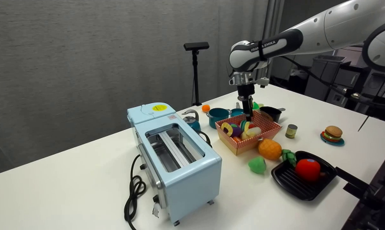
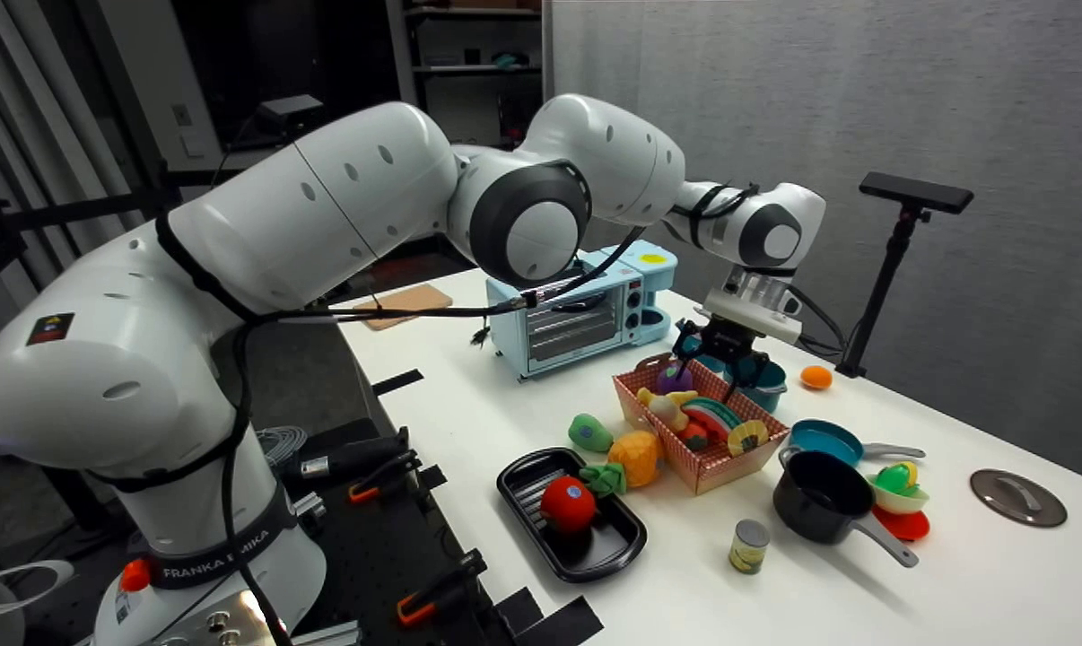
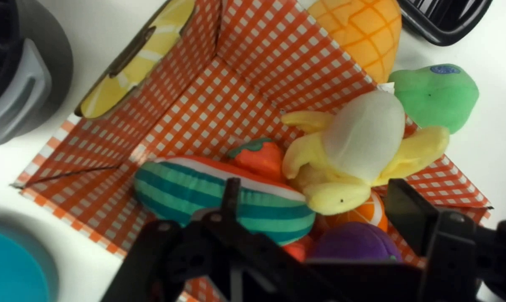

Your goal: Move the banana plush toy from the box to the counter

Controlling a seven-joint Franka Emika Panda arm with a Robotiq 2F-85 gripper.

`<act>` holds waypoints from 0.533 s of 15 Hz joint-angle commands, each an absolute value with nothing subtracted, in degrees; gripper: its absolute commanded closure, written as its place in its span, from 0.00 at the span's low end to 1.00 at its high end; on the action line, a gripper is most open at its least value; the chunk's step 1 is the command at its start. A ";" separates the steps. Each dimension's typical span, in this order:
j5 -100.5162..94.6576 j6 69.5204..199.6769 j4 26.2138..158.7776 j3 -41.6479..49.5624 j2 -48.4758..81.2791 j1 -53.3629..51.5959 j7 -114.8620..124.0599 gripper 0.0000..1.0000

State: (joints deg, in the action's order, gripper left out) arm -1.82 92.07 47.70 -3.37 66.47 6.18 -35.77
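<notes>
Okay, gripper (image 3: 316, 188) wide, nothing held: center over banana (image 3: 362, 140), drop straddling its white middle without pinching watermelon (image 3: 259, 204), then lift clear of the box (image 3: 217, 102)

A textured gray backdrop (image 1: 100, 64) fills the left and center of an exterior view, with a gray bin (image 1: 325, 68) in dim light at upper right. In an exterior view, gray drapes (image 2: 56, 135) hang at upper left beside a plain wall (image 2: 142, 85), with shadowed shelving (image 2: 469, 69) at top center.
</notes>
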 commanded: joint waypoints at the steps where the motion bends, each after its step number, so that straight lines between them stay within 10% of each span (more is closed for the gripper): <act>1: -2.17 85.24 36.46 -2.77 71.85 8.05 -39.90 0.11; 8: -2.57 81.95 31.30 -1.99 73.85 9.39 -42.67 0.12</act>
